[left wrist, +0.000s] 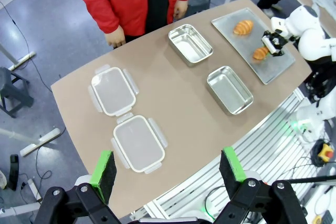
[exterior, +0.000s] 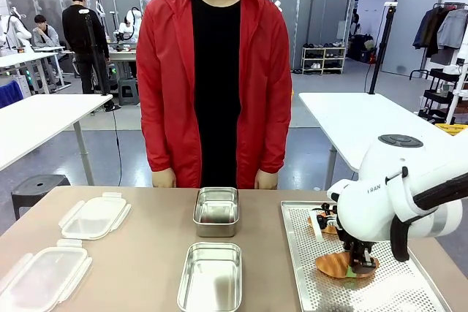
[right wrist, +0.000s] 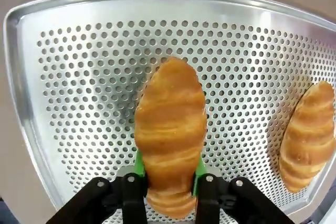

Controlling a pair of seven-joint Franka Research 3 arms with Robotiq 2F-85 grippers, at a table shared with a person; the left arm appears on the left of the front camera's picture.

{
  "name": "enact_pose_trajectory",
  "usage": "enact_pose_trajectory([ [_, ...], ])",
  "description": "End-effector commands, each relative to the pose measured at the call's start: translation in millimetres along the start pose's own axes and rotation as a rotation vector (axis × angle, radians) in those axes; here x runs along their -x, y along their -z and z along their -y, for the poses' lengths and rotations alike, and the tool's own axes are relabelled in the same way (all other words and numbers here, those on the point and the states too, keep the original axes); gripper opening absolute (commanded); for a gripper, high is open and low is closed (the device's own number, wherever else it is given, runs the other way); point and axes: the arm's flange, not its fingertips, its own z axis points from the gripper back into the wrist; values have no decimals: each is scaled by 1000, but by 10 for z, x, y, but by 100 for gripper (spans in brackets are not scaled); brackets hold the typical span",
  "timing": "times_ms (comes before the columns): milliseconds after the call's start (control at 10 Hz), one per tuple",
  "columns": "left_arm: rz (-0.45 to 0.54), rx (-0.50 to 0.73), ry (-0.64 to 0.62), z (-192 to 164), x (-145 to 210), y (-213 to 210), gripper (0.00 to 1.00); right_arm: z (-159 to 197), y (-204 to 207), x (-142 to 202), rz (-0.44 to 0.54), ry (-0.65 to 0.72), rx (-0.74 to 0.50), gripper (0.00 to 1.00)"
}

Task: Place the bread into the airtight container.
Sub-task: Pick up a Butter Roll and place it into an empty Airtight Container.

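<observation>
A golden croissant-shaped bread (right wrist: pixel 170 129) lies on the perforated metal tray (right wrist: pixel 79 77), and my right gripper (right wrist: pixel 169 169) is shut on it, green pads pressed against both its sides. From the front, that gripper (exterior: pixel 360 262) and bread (exterior: pixel 338 265) sit low on the tray (exterior: pixel 307 283) at the table's right. A second bread (exterior: pixel 322 221) lies farther back on the tray. Two steel airtight containers stand lidless at mid-table, one near (exterior: pixel 210 275) and one far (exterior: pixel 216 212). My left gripper (left wrist: pixel 168 169) hangs open high above the table.
Two clear clip-on lids (exterior: pixel 93 217) (exterior: pixel 40 277) lie at the table's left. A person in a red jacket (exterior: pixel 213 71) stands at the far edge, hands resting by the table rim. Bare tabletop lies between the lids and the containers.
</observation>
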Motion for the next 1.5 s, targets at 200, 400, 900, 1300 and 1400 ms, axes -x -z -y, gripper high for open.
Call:
enact_pose_trajectory([
  [200,-7,-5,15,-3,-20,-20,100,0,-794,-76,-4,-50,1,37],
  [400,-7,-5,15,-3,-20,-20,100,37,-1288,-256,-54,-11,35,37],
  [900,-7,-5,15,-3,-20,-20,100,-128,-2131,-1293,-102,81,72,37],
  [1300,-7,-5,15,-3,-20,-20,100,-588,-2191,-2325,4,121,71,37],
  [1400,-7,-5,15,-3,-20,-20,100,-689,-2140,-2482,11,133,73,37],
])
